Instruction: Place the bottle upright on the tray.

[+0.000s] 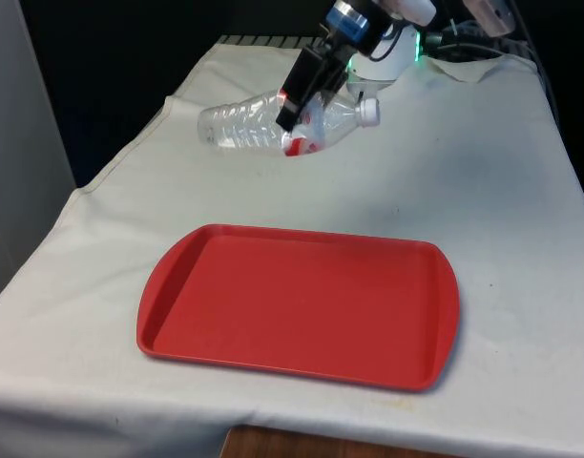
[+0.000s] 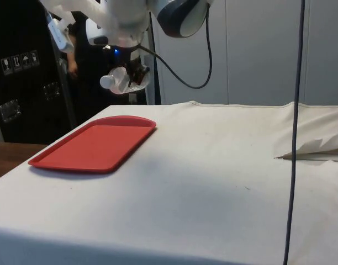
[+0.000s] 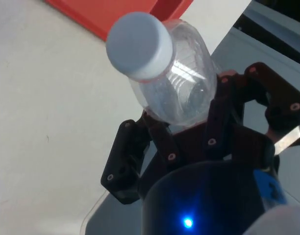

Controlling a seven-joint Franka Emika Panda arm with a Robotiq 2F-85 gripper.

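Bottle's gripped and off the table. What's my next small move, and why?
Probably carry it toward the red plastic tray: the hand holds the clear plastic bottle lying sideways in the air, beyond the tray's far edge. Tilt it upright once above the tray.

The bottle (image 1: 273, 121) is clear ribbed plastic with a white cap (image 1: 369, 112) and a red-and-white label. The tray (image 1: 302, 305) is plain red. The cloth (image 1: 483, 191) is off-white with faint specks. The gripper (image 1: 297, 119) is black.
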